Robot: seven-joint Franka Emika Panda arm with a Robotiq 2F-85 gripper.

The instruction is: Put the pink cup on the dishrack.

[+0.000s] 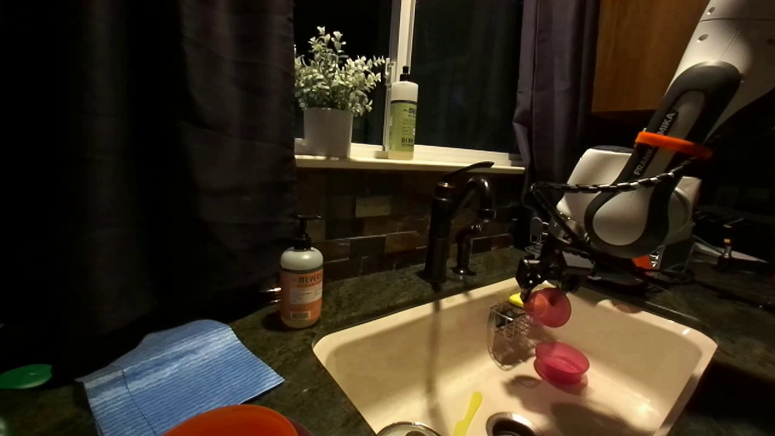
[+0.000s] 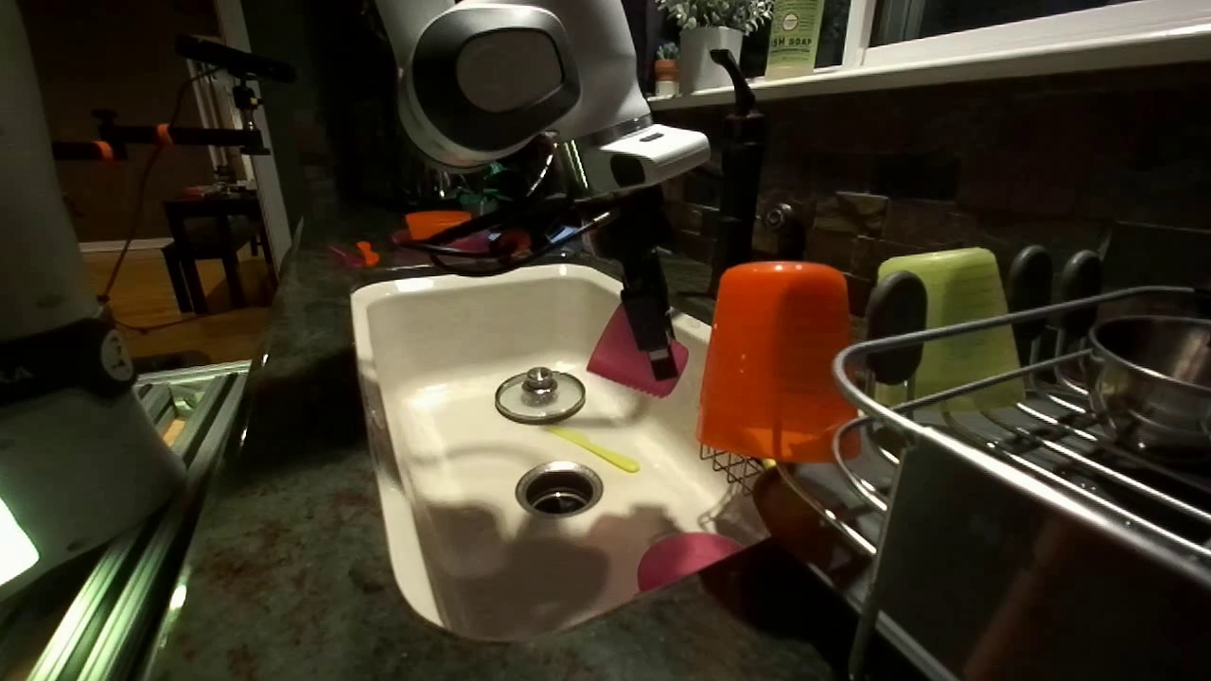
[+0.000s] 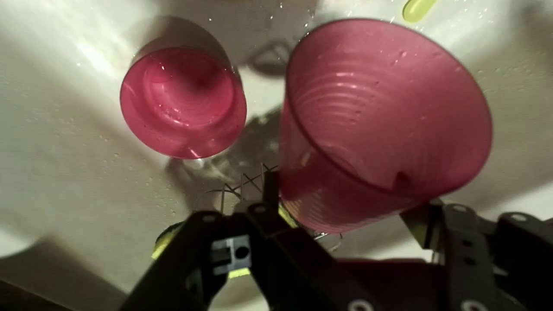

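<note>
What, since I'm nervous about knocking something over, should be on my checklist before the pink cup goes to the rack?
1. Fingers closed on the pink cup: ok.
2. Held off the sink floor: ok.
3. Gap between pink cup and dish: ok, visible in every view.
4. Held upright: not ok, it is tilted.
5. Way past the orange cup: not ok, I'd say; it stands upside down at the sink-side edge of the rack.
6. Room on the rack: cannot tell; a green cup and a pot are on it, and it runs out of the picture.
</note>
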